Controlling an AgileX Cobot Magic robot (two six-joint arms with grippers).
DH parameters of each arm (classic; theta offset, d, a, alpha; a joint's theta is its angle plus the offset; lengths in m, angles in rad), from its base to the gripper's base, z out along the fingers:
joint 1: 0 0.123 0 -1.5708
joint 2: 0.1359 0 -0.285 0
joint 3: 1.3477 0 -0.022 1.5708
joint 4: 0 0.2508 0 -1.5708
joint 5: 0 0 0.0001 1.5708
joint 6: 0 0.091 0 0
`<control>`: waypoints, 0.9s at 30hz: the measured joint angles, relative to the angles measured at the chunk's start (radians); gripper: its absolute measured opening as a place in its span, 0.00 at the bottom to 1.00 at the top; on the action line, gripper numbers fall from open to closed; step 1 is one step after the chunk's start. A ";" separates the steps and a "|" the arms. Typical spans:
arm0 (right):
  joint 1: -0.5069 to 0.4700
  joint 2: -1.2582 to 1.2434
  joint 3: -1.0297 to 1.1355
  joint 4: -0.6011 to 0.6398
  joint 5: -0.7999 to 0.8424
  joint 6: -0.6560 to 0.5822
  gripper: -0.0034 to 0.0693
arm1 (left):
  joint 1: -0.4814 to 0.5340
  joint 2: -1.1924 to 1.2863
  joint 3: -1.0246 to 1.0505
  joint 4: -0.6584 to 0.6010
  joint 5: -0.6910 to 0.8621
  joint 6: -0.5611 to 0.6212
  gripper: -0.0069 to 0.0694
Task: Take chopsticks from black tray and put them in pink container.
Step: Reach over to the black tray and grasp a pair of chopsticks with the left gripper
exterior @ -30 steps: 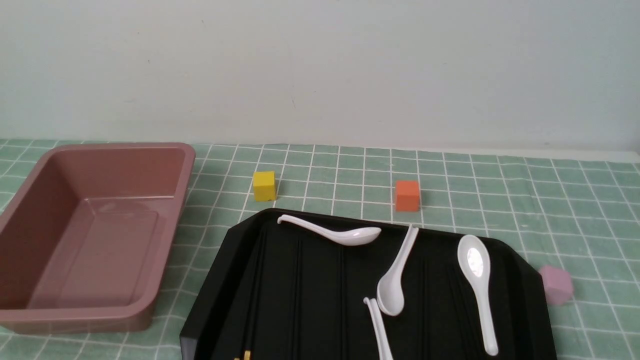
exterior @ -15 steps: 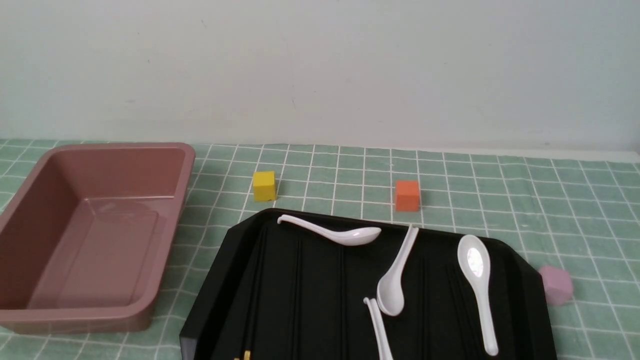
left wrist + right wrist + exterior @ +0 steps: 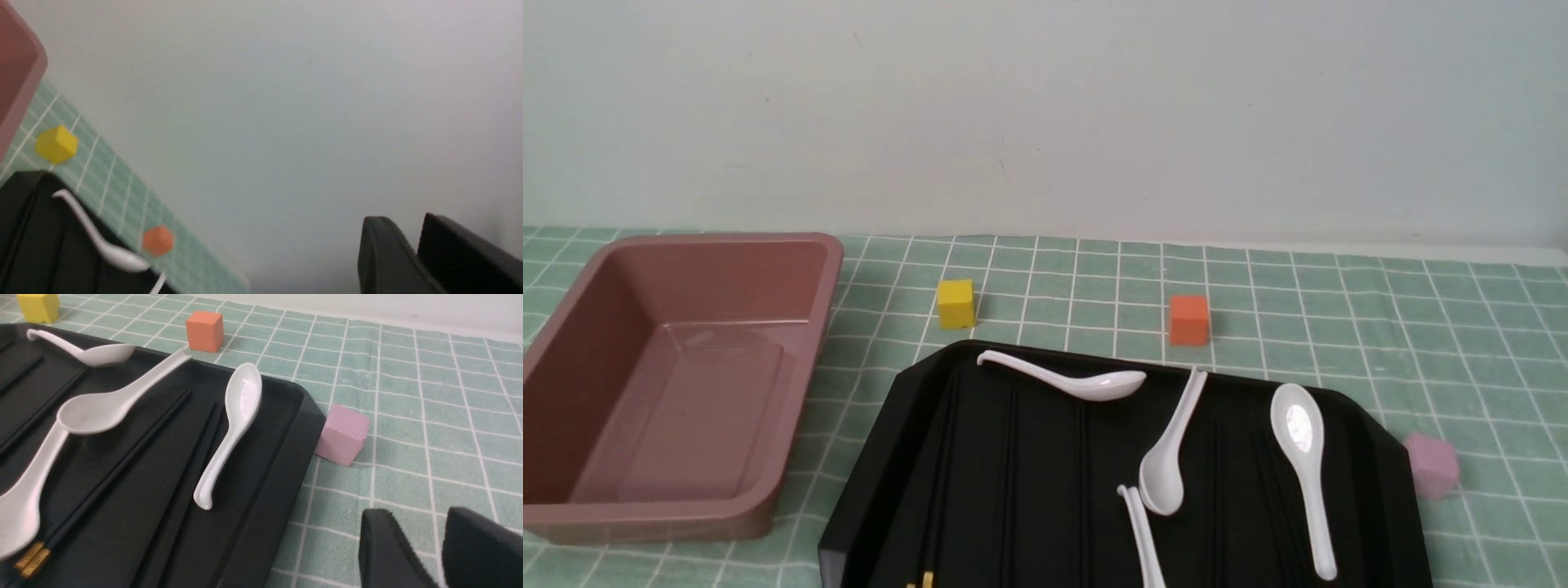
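Note:
The black tray [image 3: 1029,490] lies at the front middle of the green checked cloth. A pair of black chopsticks [image 3: 122,460] rests on its ridged floor, gold tips toward me, partly under a spoon. More gold tips [image 3: 921,581] peek in at the tray's near left edge. The pink container [image 3: 572,351] stands empty to the tray's left. Neither gripper shows in the front view. My right gripper [image 3: 412,514] hovers over the cloth just off the tray's right side, slightly open and empty. My left gripper [image 3: 402,220] points at the wall, partly open and empty.
Several white soup spoons [image 3: 1307,457] lie across the tray. A yellow cube [image 3: 955,303] and an orange cube [image 3: 1188,319] sit behind it. A pale-pink cube [image 3: 1431,465] touches the tray's right corner. A wall closes the far side.

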 joint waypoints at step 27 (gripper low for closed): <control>0.000 0.000 0.000 0.000 0.001 0.000 0.38 | -0.549 1.248 -0.577 0.727 0.480 -0.318 0.24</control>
